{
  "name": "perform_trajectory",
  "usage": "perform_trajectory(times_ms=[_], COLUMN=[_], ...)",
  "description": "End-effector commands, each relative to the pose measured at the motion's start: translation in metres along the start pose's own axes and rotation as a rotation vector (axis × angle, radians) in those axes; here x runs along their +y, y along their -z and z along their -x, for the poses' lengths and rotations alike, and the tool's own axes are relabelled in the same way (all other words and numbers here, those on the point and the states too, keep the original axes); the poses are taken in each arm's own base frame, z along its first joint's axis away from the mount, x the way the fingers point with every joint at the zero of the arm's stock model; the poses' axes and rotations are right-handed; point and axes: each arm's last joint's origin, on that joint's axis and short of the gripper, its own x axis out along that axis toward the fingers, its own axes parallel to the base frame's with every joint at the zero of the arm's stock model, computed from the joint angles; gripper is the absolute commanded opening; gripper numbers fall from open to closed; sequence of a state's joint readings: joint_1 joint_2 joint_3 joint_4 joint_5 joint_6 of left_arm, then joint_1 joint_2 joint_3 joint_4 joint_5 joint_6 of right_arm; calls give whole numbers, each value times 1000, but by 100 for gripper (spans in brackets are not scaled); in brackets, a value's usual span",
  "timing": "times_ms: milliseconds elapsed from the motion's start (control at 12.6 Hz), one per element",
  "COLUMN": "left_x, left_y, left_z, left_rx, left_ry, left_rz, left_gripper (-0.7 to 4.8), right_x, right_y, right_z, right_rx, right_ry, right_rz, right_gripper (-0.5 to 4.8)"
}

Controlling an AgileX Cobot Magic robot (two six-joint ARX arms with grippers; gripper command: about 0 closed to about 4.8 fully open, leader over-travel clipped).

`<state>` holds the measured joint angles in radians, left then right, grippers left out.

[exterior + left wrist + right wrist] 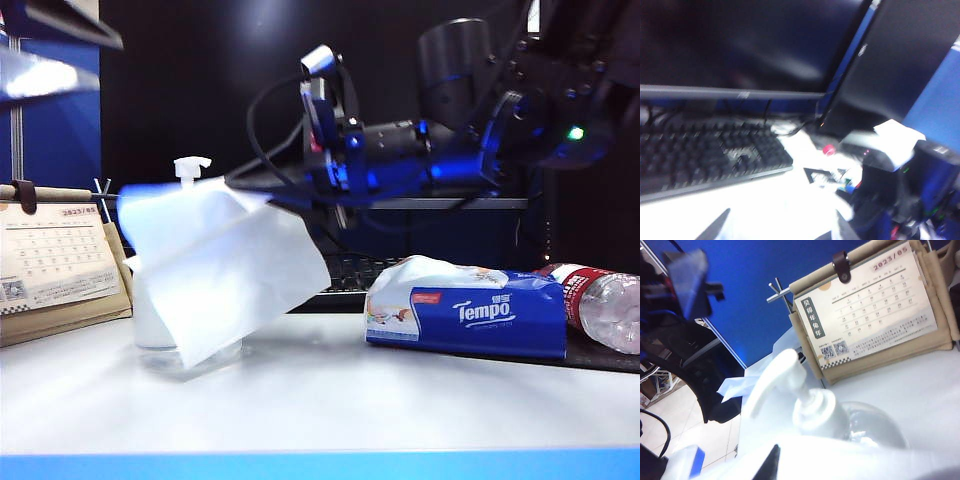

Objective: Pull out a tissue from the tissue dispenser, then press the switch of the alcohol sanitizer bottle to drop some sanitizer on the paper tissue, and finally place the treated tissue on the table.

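The white switch (782,385) tops the clear bottle (865,422), which stands on the tabletop (920,385) near a desk calendar (867,310). The white tissue (850,460) spreads in front of the bottle, with one dark fingertip (771,462) of the right hand against it.

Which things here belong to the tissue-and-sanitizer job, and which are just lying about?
Job: tissue, tissue dispenser, sanitizer bottle, its switch, table, right gripper shut on the tissue.
Lying about: calendar, keyboard, water bottle.
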<state>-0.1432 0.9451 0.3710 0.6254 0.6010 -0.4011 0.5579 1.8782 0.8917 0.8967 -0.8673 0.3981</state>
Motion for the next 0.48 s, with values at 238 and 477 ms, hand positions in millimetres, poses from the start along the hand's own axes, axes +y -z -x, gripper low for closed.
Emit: perform_trajectory(times_ms=[238, 477], left_x=[13, 16], left_y=[8, -2], left_z=[-17, -49], left_rx=[27, 67], left_ry=[7, 51], left_rz=[67, 45], left_gripper=[237, 237], right_x=[1, 1], right_y=[-10, -10], right_z=[-3, -3], right_rx=[-23, -23], right_ry=[-10, -9], right_rz=[35, 31], right_gripper=[-5, -5])
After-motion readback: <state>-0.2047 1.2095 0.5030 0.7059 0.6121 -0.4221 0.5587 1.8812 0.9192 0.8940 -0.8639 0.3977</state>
